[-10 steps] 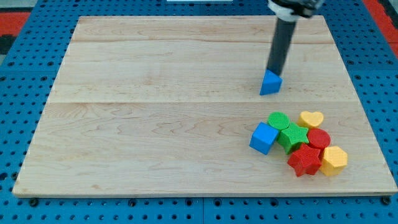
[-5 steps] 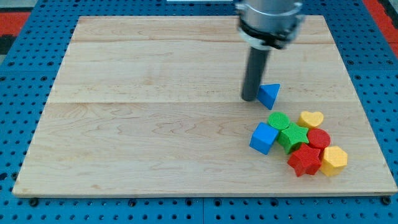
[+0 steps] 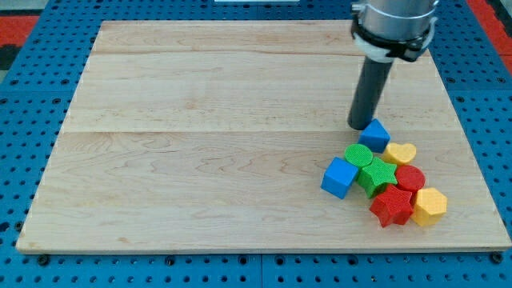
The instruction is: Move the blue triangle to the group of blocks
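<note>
Your rod comes down from the upper right of the frame; there are no fingers or jaws on it, so it holds nothing. My tip (image 3: 359, 126) sits on the wooden board (image 3: 200, 144) in the right half of the frame, touching or just beside the upper-left edge of the blue triangle (image 3: 374, 134).

The blue triangle is right of centre, at the top of the block cluster. It looks to be touching, or nearly touching, the green cylinder (image 3: 358, 154) at its lower left and the yellow heart (image 3: 400, 153) at its lower right. Can't tell for certain whether there is a hairline gap.

Rest of the group, lower right of the frame:
- blue cube (image 3: 340, 177), leftmost in the cluster, against the green blocks
- green star (image 3: 376, 174), just below the green cylinder
- red cylinder (image 3: 410, 178), below the yellow heart
- red star (image 3: 392, 206), bottom of the cluster
- yellow hexagon (image 3: 430, 205), bottom right, next to the red star

The board rests on a blue pegboard table (image 3: 32, 120), with a red patch in the upper-left corner of the frame.
</note>
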You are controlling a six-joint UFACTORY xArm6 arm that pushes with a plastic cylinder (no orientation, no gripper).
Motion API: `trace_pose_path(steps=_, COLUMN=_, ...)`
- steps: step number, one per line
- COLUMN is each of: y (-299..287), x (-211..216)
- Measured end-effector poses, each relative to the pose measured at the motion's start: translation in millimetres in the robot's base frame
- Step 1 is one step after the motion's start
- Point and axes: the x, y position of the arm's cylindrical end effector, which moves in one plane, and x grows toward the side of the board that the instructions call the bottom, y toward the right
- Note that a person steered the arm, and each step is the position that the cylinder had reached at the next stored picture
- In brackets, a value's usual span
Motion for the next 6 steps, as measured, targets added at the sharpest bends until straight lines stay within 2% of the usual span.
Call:
trace_pose_path(steps=1, y=42.0, x=2.0)
trace_pose_path(steps=3, y=48.8, x=12.6)
trace_pose_path(steps=5, y=0.9, x=11.8)
trace_pose_path(steps=6, y=-17.3, x=30.1)
